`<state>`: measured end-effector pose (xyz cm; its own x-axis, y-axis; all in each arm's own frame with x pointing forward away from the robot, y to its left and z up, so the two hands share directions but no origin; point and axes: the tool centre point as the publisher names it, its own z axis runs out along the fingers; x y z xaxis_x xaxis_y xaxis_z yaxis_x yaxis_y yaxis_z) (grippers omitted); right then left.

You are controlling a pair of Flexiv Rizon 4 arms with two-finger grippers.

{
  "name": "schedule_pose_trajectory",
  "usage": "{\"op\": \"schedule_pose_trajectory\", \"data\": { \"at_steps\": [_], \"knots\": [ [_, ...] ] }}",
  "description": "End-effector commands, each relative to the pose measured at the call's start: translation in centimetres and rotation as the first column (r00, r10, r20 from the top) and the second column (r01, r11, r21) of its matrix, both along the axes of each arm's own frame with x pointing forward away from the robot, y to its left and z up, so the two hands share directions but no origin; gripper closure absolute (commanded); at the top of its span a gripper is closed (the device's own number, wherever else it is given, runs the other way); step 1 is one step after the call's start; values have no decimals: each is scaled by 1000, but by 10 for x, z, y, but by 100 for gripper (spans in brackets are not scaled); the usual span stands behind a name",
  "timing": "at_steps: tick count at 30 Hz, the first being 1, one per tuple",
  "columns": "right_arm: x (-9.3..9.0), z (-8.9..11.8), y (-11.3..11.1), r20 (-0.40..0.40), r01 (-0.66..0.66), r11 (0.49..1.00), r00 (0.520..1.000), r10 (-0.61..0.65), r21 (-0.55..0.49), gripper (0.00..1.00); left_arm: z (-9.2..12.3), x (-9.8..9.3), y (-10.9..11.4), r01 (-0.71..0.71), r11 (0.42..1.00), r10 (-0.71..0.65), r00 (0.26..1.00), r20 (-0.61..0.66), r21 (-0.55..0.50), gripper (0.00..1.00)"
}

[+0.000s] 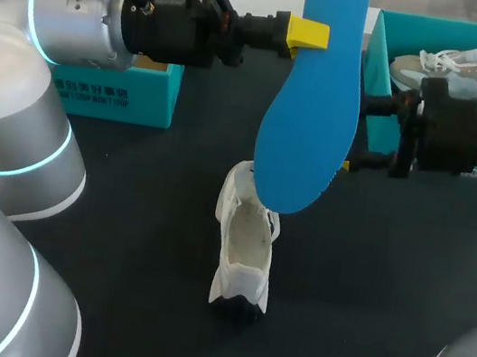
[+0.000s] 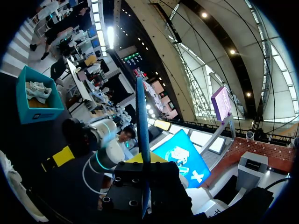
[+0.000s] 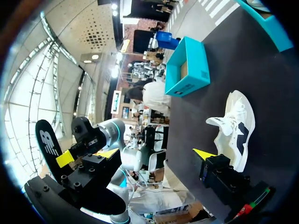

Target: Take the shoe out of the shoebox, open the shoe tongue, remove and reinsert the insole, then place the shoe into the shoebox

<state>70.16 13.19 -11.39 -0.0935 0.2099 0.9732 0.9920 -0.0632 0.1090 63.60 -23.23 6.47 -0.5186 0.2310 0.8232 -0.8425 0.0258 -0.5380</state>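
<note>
Blue insole (image 1: 310,108) pinched in left gripper (image 1: 305,32), hanging upright over white shoe (image 1: 243,248) on black table (image 1: 382,303). Right gripper (image 1: 361,130) spread wide, empty, just beside insole edge. Teal shoebox (image 1: 380,56) behind it.

A black table (image 1: 136,244) bears a teal box (image 1: 380,60) at the right, holding a spare pale sneaker (image 1: 462,74).

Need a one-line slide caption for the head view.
Left end effector holds the blue insole clear of the white shoe; right end effector open alongside.
</note>
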Motion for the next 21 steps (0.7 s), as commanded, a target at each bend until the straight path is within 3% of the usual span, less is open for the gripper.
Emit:
{"op": "schedule_pose_trajectory", "data": {
  "at_steps": [1, 7, 9, 14, 21],
  "knots": [
    [1, -1, 3, 0, 1, 1000, 1000, -1, 0, 0, -1, -1, 0, -1, 1000, 1, 1000, 0, 0, 100],
    [1, -1, 3, 0, 1, 1000, 1000, -1, 0, 0, -1, -1, 0, -1, 1000, 1, 1000, 0, 0, 100],
    [-5, 9, 10, 11, 3, 996, 1000, -4, 92, 0, -1, -1, 0, -1, 1000, 1, 1000, 0, 0, 100],
    [-11, 21, 17, -39, 22, 990, 999, -17, 141, 0, -1, -1, 0, -1, 1000, 1, 1000, 0, 0, 100],
    [-17, 28, 23, -51, -20, 994, 998, 25, 105, 0, -1, -1, 0, -1, 1000, 1, 1000, 0, 0, 100]
  ]
}}
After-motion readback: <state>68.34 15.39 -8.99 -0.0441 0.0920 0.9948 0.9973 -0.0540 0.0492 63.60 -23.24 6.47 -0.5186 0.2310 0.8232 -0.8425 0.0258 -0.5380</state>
